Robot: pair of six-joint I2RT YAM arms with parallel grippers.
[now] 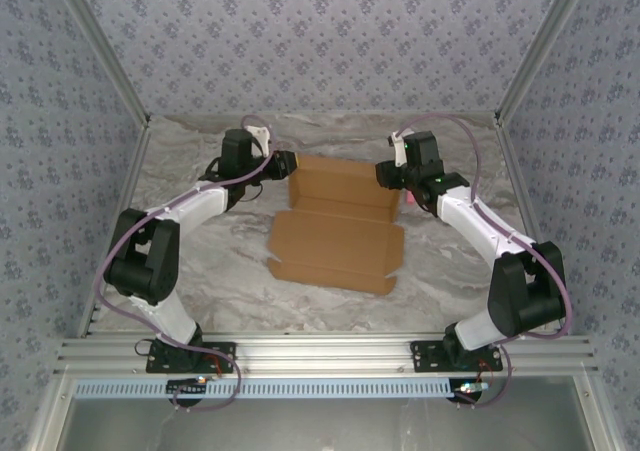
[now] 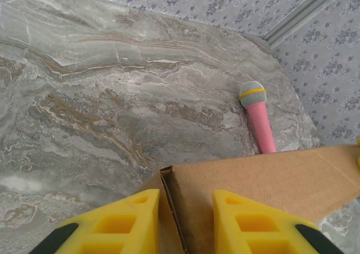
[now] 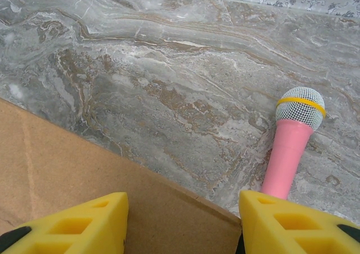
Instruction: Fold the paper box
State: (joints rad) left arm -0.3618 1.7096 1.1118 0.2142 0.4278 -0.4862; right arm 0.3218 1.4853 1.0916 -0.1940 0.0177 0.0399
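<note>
The paper box (image 1: pixel 340 231) is plain brown cardboard in the middle of the table, with a raised part at the back and a flat flapped panel lying toward me. My left gripper (image 1: pixel 290 163) is at its back left corner. In the left wrist view my left gripper (image 2: pixel 185 200) stands open astride a folded upright edge of the box (image 2: pixel 253 175), which sits close to the left finger. My right gripper (image 1: pixel 392 176) is at the back right corner. In the right wrist view my right gripper (image 3: pixel 183 200) is open above that corner of the box (image 3: pixel 56 164).
A pink toy microphone (image 3: pixel 289 152) with a grey mesh head lies on the marble table just right of the box, beside the right gripper; the same microphone (image 2: pixel 261 124) shows past the box's far edge. Patterned walls and metal frame rails (image 1: pixel 525 71) enclose the table.
</note>
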